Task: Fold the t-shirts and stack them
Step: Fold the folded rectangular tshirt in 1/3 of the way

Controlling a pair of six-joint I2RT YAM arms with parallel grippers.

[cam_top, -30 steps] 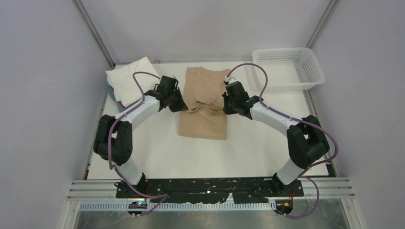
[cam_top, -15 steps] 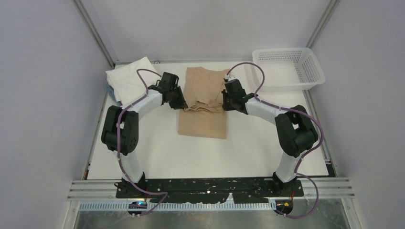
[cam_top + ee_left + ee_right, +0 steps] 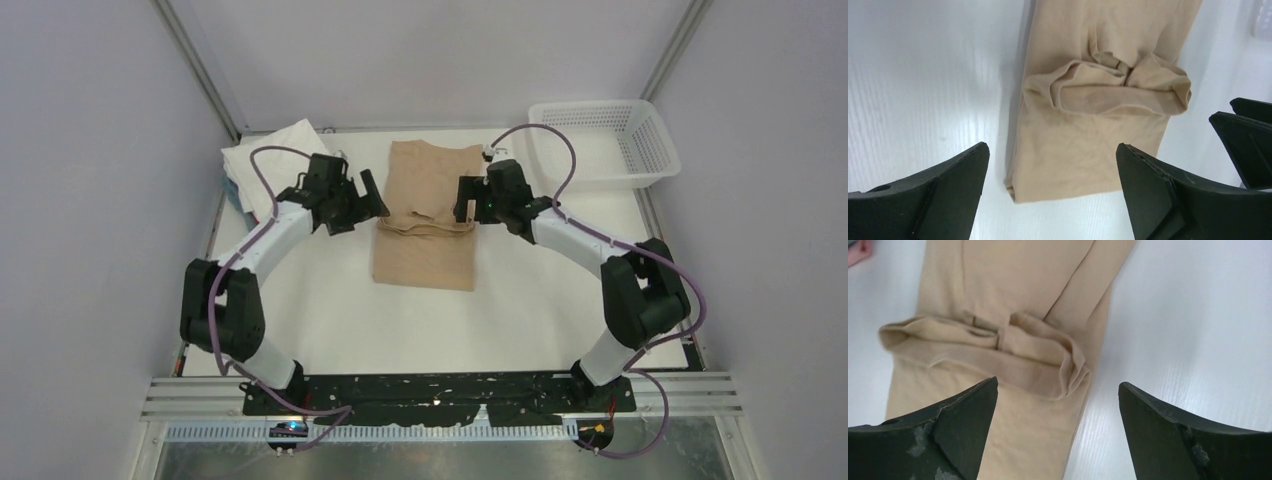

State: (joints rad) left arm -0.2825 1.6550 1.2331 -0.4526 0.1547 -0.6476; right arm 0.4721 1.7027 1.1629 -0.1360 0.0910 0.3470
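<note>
The tan t-shirt lies as a long narrow strip in the middle of the table, with a bunched ridge of cloth rolled across its middle. My left gripper hovers open at the ridge's left end, and in its wrist view the gripper has nothing between its fingers. My right gripper stands open at the ridge's right end; seen from its own wrist, the gripper is empty above the shirt. Folded t-shirts are stacked at the back left, a white one on top.
A white mesh basket stands at the back right corner. A blue-grey edge shows under the white stack. The right gripper's black fingers show at the right edge of the left wrist view. Walls close in on both sides.
Both grippers were shut on the tan shirt's folded edge; they have opened, let the cloth drop as a ridge, and risen a little.
</note>
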